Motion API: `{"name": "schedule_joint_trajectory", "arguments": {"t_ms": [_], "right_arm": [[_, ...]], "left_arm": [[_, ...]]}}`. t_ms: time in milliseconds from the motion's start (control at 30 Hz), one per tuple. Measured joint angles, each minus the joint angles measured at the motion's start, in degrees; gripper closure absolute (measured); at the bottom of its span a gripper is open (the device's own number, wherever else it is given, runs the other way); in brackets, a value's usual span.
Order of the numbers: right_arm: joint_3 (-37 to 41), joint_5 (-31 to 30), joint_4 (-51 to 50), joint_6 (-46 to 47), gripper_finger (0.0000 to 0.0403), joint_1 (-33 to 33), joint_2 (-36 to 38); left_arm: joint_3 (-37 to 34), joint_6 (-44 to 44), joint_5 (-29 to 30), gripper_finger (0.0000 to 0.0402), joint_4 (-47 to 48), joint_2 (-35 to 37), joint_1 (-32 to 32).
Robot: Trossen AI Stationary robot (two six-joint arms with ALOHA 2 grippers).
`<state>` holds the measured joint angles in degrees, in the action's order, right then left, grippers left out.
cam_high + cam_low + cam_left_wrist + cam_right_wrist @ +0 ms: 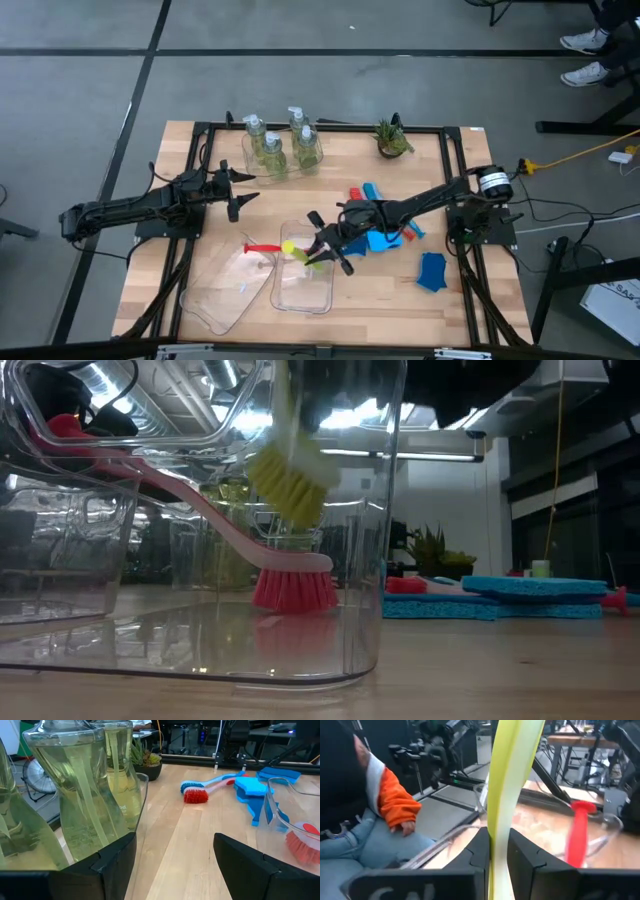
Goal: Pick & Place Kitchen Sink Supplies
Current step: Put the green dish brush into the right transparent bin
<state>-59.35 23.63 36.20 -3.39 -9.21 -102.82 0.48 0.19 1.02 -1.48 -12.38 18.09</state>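
High view shows the right gripper [325, 251] over the near-centre tray [303, 290], its fingers clamped on the handle of the yellow-green brush [291, 248]; the brush hangs bristles-down inside the tray, apparently so it can be let go there beside the red brush [262, 246], which lies aslant across the neighbouring tray [215, 300]'s edge with its head resting low; the low view shows the yellow bristles [287, 482] just above the red handle, so the drop may land on it. Left gripper [236, 190] waits far left, fingers apart, just beside the pump bottles [277, 143] in their far tray; blue sponges [431, 271] and two more brushes [362, 190] lie to the right; a plant [391, 139] stands far right, clear of the work.
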Motion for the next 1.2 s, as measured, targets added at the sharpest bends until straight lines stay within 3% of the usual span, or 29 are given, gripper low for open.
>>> {"name": "schedule_joint_trajectory", "arguments": {"t_ms": [167, 333, 600, 867, 1200], "right_arm": [[0.0, 0.4, 0.0, 1.3, 0.0356, 1.1, -2.8], [0.0, 4.6, -0.2, 1.5, 0.0353, 1.2, -4.6], [0.0, 4.5, -0.9, 1.4, 0.0349, 1.8, -4.7], [0.0, -3.2, -4.0, -0.3, 0.0328, 1.8, -4.7], [0.0, -3.1, -6.0, -0.8, 0.029, 1.8, -4.7]], "left_arm": [[0.0, 0.0, 0.0, 0.0142, 0.0, 0.0, 0.0], [0.0, 0.0, 0.0, 0.0142, 0.0, 0.0, 0.0], [0.0, 0.0, 0.0, 0.0142, 0.0, 0.0, 0.0], [0.0, 0.0, 0.0, 0.0141, 0.0, 0.0, 0.0], [0.0, 0.0, 0.0, 0.0142, 0.0, 0.0, 0.0]]}}
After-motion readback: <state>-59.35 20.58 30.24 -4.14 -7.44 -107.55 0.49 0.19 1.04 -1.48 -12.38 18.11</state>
